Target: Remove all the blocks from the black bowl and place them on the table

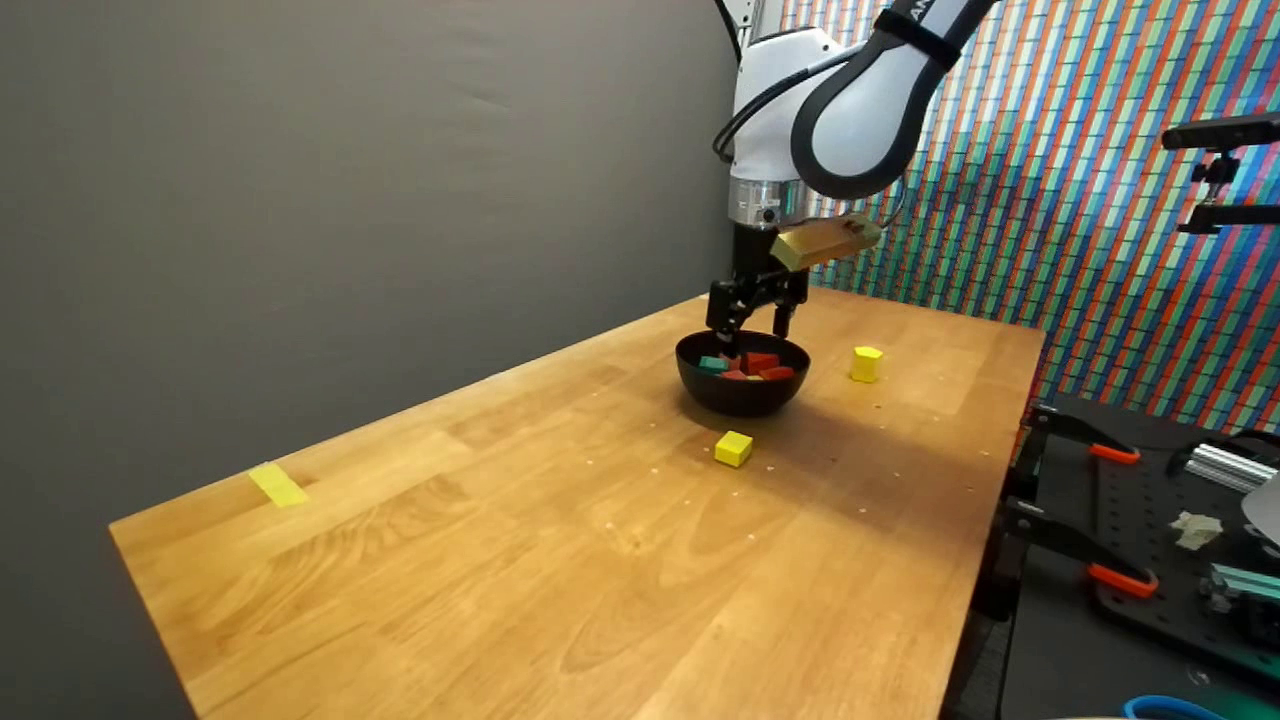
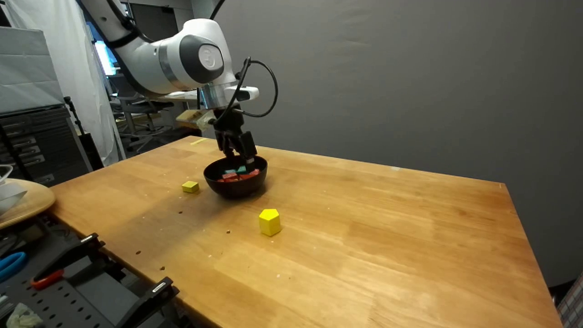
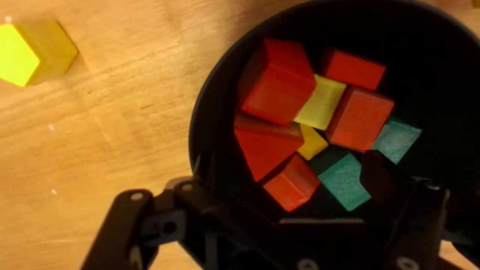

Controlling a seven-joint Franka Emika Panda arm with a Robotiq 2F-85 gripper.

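Under the wide-spread Robotiq gripper [image 3: 290, 165], only the wrist view distinguishes a red triangular block [image 3: 266, 152] in the black bowl [image 3: 420, 56].

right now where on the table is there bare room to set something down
Two largely bare patches of table: between the yellow tape and the boxy yellow block, and, in an exterior view, right of the pentagonal yellow block toward the far corner. It's crowded at the black bowl: coloured blocks inside, the open gripper over them.

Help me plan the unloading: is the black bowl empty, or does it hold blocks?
Not empty: in the wrist view, red, yellow and green blocks lie inside the black bowl.
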